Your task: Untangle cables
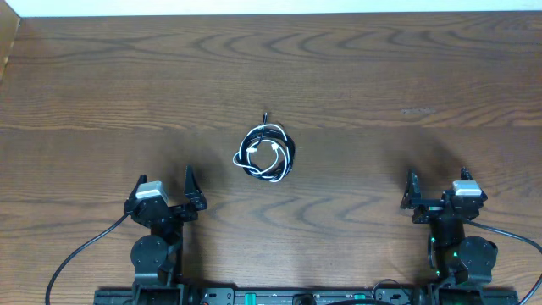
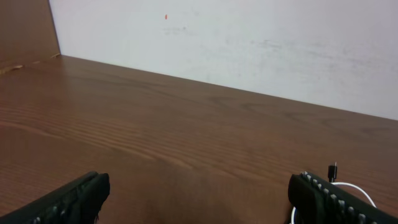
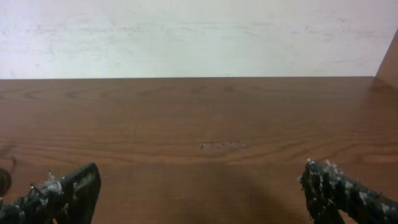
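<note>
The cables (image 1: 265, 154) lie in one small tangled coil at the middle of the wooden table, one white cord wound with black ones, and a black plug end sticks out toward the far side. In the left wrist view only a white loop (image 2: 359, 188) and a black plug tip show past the right finger. My left gripper (image 1: 165, 190) is open and empty at the near left, well short of the coil; its fingers (image 2: 199, 200) are wide apart. My right gripper (image 1: 438, 188) is open and empty at the near right, its fingers (image 3: 202, 194) spread wide.
The wooden table (image 1: 381, 76) stretches to a pale wall at the far side (image 3: 199, 37). A raised wooden side panel stands at the far left (image 2: 25, 31). A faint scuffed patch marks the wood (image 3: 221, 145). Thick black arm wires run along the near edge.
</note>
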`<state>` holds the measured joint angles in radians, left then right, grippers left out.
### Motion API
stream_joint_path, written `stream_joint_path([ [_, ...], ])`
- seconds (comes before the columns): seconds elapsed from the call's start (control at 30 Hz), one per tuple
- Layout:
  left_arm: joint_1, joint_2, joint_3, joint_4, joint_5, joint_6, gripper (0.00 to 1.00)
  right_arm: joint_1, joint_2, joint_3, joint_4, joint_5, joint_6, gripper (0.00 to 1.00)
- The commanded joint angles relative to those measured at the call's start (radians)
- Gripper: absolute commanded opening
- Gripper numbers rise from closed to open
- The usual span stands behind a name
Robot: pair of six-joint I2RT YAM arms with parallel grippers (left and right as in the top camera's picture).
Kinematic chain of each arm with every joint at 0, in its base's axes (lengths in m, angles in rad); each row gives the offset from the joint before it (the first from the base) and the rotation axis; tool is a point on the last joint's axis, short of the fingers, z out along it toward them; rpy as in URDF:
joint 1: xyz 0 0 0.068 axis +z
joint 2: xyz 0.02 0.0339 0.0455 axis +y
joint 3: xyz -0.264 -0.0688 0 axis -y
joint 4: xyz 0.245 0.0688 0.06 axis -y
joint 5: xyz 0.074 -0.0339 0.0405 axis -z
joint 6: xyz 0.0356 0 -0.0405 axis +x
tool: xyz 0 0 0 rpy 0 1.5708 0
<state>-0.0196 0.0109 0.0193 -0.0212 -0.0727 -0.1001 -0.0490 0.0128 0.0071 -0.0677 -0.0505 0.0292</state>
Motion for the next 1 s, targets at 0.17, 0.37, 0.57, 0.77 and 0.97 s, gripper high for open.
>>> stream_joint_path([
  [0.17, 0.006, -0.005, -0.015, -0.045, -0.006, 0.013, 0.97, -0.003, -0.004, -0.002, -0.004, 0.023, -0.008, 0.99],
  [0.37, 0.006, -0.005, -0.015, -0.046, 0.043, 0.013, 0.97, -0.003, -0.004, -0.002, -0.003, 0.003, -0.008, 0.99],
  [0.57, 0.006, -0.005, -0.015, -0.049, 0.092, 0.013, 0.97, -0.003, -0.004, -0.002, 0.02, -0.004, -0.008, 0.99],
  [0.77, 0.006, -0.004, -0.003, -0.05, 0.107, 0.014, 0.97, -0.003, -0.004, -0.001, 0.103, -0.01, -0.008, 0.99],
  [0.97, 0.006, 0.068, 0.127, -0.119, 0.115, 0.029, 0.97, -0.003, -0.004, 0.042, 0.118, -0.069, -0.008, 0.99],
])
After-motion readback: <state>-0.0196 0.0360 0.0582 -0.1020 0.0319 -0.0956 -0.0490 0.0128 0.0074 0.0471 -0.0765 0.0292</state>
